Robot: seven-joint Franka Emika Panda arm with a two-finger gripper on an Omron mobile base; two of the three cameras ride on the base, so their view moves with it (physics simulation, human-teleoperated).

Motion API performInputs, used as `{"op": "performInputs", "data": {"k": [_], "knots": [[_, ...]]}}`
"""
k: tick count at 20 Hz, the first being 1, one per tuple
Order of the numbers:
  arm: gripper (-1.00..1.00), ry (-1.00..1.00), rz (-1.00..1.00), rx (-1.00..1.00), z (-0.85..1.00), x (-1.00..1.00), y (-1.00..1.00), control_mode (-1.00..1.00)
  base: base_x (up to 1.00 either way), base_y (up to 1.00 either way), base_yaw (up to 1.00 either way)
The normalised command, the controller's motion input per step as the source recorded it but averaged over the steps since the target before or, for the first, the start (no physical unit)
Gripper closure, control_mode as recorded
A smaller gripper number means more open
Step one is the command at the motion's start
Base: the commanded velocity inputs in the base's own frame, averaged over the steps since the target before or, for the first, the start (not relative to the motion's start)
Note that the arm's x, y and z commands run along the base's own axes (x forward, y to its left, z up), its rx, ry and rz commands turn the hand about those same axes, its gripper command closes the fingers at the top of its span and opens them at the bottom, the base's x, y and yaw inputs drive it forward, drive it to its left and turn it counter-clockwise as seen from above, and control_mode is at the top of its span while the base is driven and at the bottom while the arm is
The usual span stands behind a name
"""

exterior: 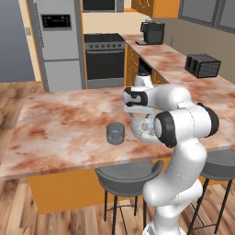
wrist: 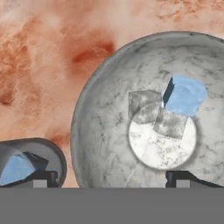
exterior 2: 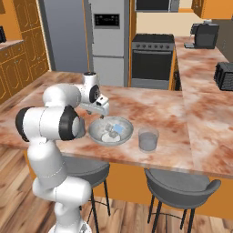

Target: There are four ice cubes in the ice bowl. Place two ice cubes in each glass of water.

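In the hand view a glass sits lower left with one blue cube inside; the bowl fills the right, three cubes clustered near its centre; the tool hangs spread wide, empty, over the counter.

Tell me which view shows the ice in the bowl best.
Hand view: it looks straight down into the bowl, with three cubes clustered at its middle. Right base view shows the cubes small and pale. In left base view the arm hides most of the bowl.
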Motion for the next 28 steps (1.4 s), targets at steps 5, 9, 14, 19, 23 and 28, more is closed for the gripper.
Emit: {"op": "performInputs", "data": {"k": [5, 9, 14, 19, 23, 28], "knots": [[-1.0, 0.0, 0.0, -0.02, -0.12, -0.13, -1.0, -1.0, 0.0, 0.0, 0.0], [-1.0, -0.03, 0.01, 0.0, -0.17, 0.05, -0.84, -1.0, 0.0, 0.0, 0.0], [-1.0, 0.0, 0.03, 0.0, -0.28, 0.36, -0.36, -1.0, 0.0, 0.0, 0.0], [-1.0, 0.0, 0.0, 0.0, -0.3, 0.33, 0.0, -1.0, 0.0, 0.0, 0.0], [-1.0, 0.04, 0.0, 0.0, -0.29, 0.14, 0.07, -1.0, 0.0, 0.0, 0.0], [-1.0, 0.08, 0.0, 0.0, -0.35, -0.04, 0.0, -1.0, 0.0, 0.0, 0.0]]}}
